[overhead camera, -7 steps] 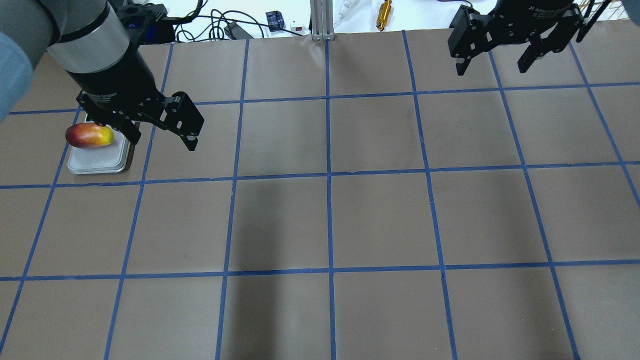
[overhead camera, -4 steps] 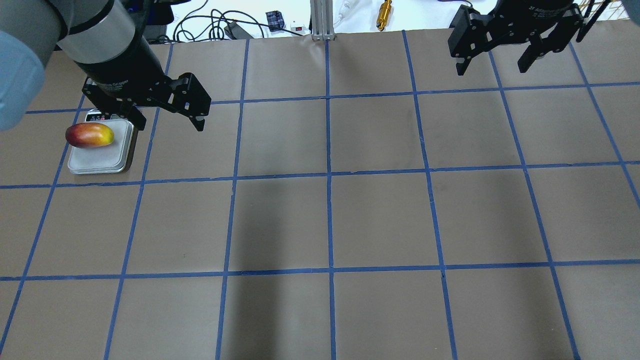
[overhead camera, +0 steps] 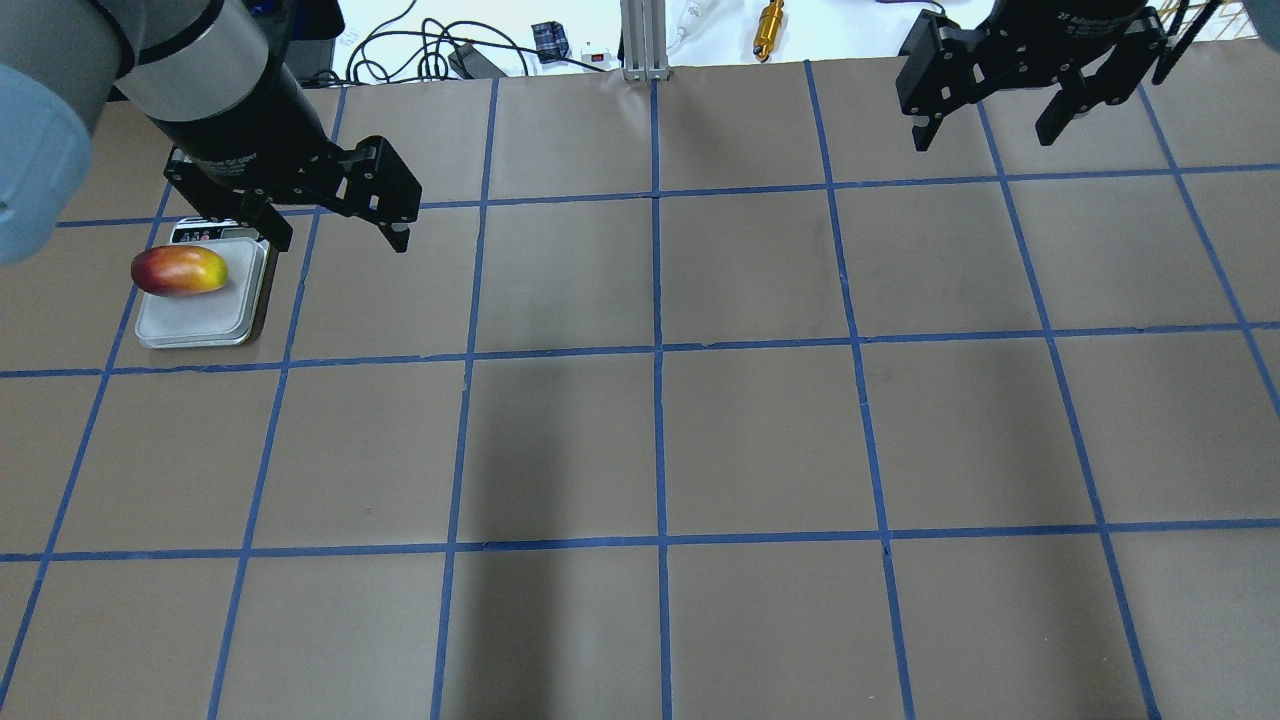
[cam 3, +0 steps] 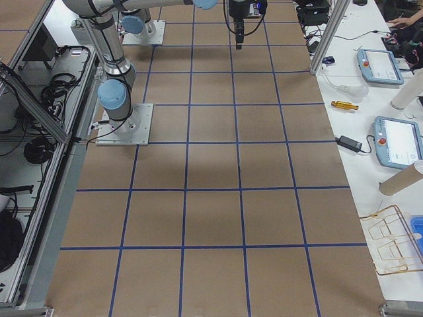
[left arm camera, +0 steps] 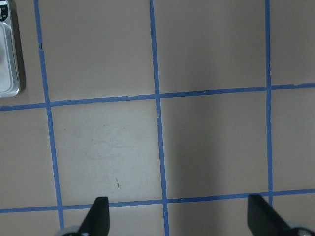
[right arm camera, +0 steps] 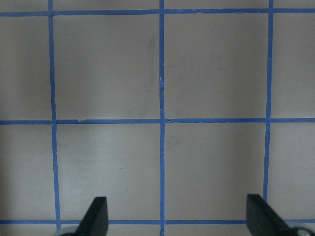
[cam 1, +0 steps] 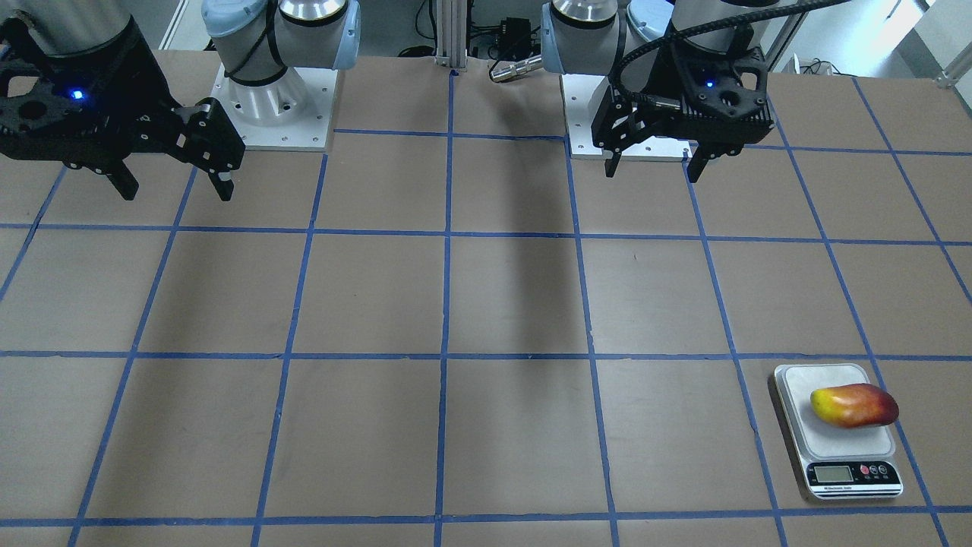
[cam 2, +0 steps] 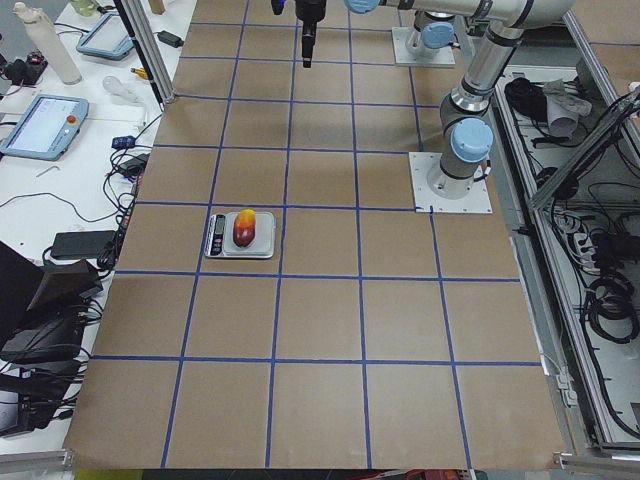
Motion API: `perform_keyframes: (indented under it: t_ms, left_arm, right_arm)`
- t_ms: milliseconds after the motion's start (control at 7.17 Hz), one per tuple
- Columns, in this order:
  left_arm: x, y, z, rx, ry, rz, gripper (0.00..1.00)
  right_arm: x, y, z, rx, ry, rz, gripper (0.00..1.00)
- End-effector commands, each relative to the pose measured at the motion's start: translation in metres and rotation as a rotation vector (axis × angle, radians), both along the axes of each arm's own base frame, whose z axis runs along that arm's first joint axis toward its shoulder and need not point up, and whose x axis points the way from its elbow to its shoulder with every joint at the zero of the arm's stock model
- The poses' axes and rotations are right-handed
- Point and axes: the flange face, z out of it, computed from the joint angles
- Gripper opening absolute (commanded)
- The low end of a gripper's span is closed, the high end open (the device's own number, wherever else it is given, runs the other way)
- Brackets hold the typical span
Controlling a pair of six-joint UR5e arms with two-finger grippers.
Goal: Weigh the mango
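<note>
The mango [overhead camera: 180,270], yellow at one end and red at the other, lies on the white kitchen scale [overhead camera: 205,318] at the table's left side; it also shows in the front view [cam 1: 854,406] on the scale [cam 1: 835,444] and in the exterior left view [cam 2: 243,228]. My left gripper [overhead camera: 338,238] is open and empty, raised above the table to the right of the scale; its fingertips [left arm camera: 101,211] show wide apart. My right gripper [overhead camera: 985,135] is open and empty, high at the far right.
The brown table has a blue tape grid [overhead camera: 657,350]. Cables, a brass tool [overhead camera: 768,27] and a metal post [overhead camera: 645,40] lie beyond the far edge. The scale's corner [left arm camera: 7,59] shows at the left wrist view's edge.
My left gripper has risen and pulled back away from the mango, which stays on the scale. The right arm has not moved.
</note>
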Motion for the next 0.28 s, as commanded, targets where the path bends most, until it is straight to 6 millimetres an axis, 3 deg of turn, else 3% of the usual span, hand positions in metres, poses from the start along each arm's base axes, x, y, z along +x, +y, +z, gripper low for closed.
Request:
perform_keyframes:
  t_ms: [0,140]
  left_arm:
    - [0.0027,0.0007,0.001,-0.001,-0.004,-0.001,1.0]
    - [0.0025,0.0007,0.0011,-0.001,-0.003,-0.001,1.0]
  right_arm:
    - [0.0002,0.0002,0.0002,-0.001,-0.001,0.0,1.0]
    - [0.0002,-0.0004,-0.0005,0.001,-0.002,0.0,1.0]
